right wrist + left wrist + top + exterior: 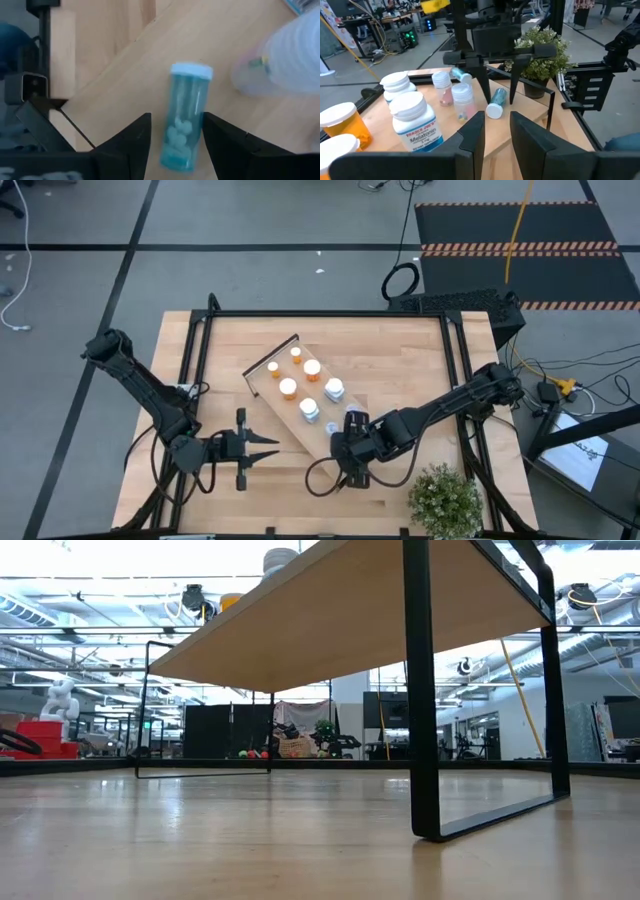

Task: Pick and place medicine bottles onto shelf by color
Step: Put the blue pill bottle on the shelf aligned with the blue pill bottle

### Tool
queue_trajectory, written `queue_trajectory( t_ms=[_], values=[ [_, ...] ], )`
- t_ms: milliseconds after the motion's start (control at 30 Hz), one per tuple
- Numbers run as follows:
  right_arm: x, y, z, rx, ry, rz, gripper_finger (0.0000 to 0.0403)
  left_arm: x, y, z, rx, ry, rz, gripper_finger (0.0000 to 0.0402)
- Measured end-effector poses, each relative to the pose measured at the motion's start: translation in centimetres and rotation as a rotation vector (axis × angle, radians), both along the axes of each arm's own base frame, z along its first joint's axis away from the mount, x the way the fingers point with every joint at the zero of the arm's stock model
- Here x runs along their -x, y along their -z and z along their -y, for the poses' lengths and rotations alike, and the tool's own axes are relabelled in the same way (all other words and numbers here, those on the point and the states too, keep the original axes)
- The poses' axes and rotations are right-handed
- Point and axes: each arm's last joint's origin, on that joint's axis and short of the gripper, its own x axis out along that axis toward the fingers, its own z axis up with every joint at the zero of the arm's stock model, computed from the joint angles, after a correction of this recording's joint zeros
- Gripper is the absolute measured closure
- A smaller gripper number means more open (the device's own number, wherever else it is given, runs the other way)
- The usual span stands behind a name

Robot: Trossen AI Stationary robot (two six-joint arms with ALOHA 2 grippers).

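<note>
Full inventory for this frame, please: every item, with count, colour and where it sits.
Shelf: one, light wood with dark end walls, lying diagonally at the table's middle.
Orange bottles: about four, white caps, standing on the shelf's far half.
Pale bottles: at least three, white caps, standing on the shelf's near half.
Blue bottles: two, one lying on its side between the right gripper's fingers, the other by the pale bottles.
Potted plant: one, green, near-right table corner.
Table: one, wood, black frame.
Left gripper: mostly closed, left of the shelf.
Right gripper: open around a lying blue bottle.
</note>
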Motion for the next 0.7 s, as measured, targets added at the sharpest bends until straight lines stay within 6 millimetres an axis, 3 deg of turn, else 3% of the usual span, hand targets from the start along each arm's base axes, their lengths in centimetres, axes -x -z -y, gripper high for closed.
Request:
queue_trajectory(
  t_ms=[700],
  values=[
    [0.16,-0.13,-0.17,0.010,-0.091,-0.003,0.0313,-0.02,-0.04,0.01,0.005,-0.001,0.003,0.0309]
  ],
)
